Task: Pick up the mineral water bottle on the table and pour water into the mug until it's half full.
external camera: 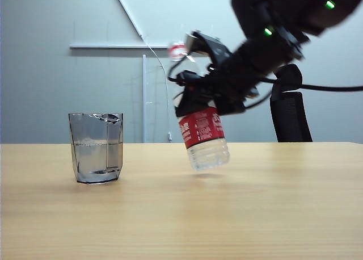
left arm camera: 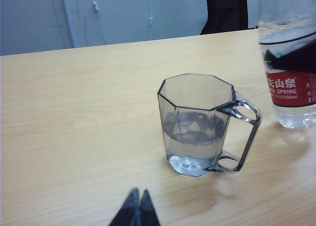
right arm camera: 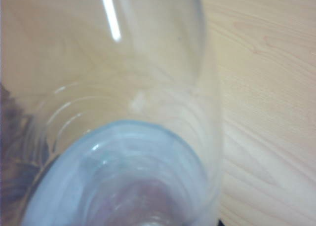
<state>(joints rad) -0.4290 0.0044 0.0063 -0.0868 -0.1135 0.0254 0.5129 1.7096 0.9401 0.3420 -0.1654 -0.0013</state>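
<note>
Exterior view shows the right gripper (external camera: pixel 212 81) clamped around the upper body of the mineral water bottle (external camera: pixel 203 136), holding it clear of the table (external camera: pixel 227 214), tilted with its neck toward eleven o'clock and its base toward five. The mug (external camera: pixel 96 148) stands upright on the table at nine o'clock from the bottle, well apart from it, with water (external camera: pixel 95 156) reaching about halfway up its wall.

The left wrist view adds what the side-on picture hides: the mug's (left arm camera: pixel 196 125) eight-sided rim, its handle (left arm camera: pixel 242 137) turned toward the bottle (left arm camera: pixel 290 63), and the bottle's red label with Chinese characters. The left gripper (left arm camera: pixel 138 208) appears only as two dark fingertips pressed together, shut on nothing, near the mug at its seven o'clock; it is not seen in the exterior view.

The right wrist view is filled by the bottle's (right arm camera: pixel 123 112) clear, blurred wall seen along its length, with bare tabletop (right arm camera: pixel 266 88) beside it; the jaws themselves do not show there.
</note>
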